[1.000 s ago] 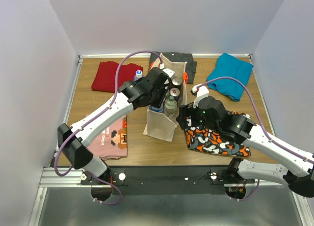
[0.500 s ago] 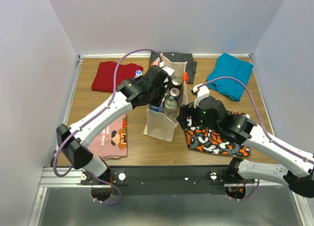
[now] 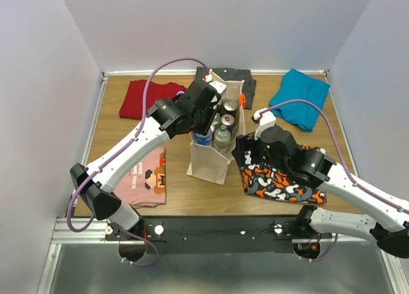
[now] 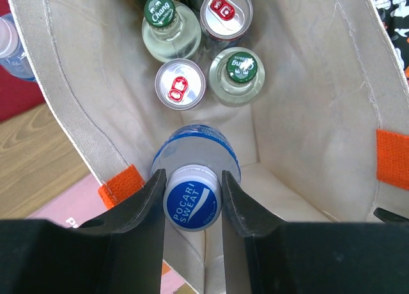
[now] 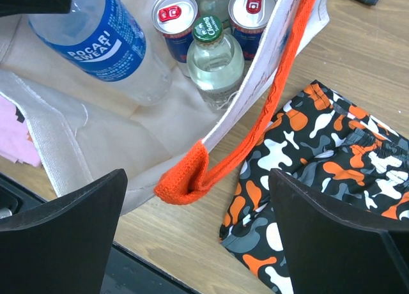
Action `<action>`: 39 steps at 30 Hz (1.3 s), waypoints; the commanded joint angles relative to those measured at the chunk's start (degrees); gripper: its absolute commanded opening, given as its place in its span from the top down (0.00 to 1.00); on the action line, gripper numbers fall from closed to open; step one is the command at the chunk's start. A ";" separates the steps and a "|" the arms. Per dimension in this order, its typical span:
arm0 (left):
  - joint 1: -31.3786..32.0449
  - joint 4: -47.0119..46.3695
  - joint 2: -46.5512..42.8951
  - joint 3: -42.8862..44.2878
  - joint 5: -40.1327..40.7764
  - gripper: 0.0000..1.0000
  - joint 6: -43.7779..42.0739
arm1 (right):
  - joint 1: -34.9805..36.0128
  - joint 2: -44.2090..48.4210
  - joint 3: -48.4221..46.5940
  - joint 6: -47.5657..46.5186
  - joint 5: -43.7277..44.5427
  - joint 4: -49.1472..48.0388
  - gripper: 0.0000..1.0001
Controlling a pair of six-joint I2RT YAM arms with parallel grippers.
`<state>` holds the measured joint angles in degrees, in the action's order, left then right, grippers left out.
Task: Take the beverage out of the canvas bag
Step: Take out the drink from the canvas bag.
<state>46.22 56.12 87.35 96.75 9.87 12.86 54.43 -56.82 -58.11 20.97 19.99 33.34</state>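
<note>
At mid-bench, between near and far edges: bag, upright, mouth open, orange handle draped over the right rim. Inside, against the left wall: bottle, blue cap, blue label, leaning as seen from the right wrist, lower part below the rim. Left claw: narrow, clamped on the bottle from above, one finger pressed to each side of the cap. Deeper in the bag, toward its far wall: two cans with red tabs and two green-capped glass bottles, upright, crowded close together. Right claw: wide, holding nothing, hovering over the bag's right rim and the handle. Just right of the bag, toward the near edge: camo shorts, flat on the bench, partly under the right arm. Left of the bag, toward the near edge: pink shirt, partly under the left arm. By the far left corner: red shirt, folded, with a small bottle beside it, outside the bag's left wall. Along the far edge behind the bag: dark cloth. By the far right corner: teal cloth, crumpled.
</note>
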 commanded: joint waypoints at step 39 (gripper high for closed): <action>0.10 -4.61 -12.91 10.30 0.24 1.00 -1.88 | 0.41 1.53 -3.33 5.04 11.83 5.06 0.00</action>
<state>46.22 59.70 78.72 105.41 9.76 12.27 54.43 -56.38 -59.86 24.51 28.08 36.56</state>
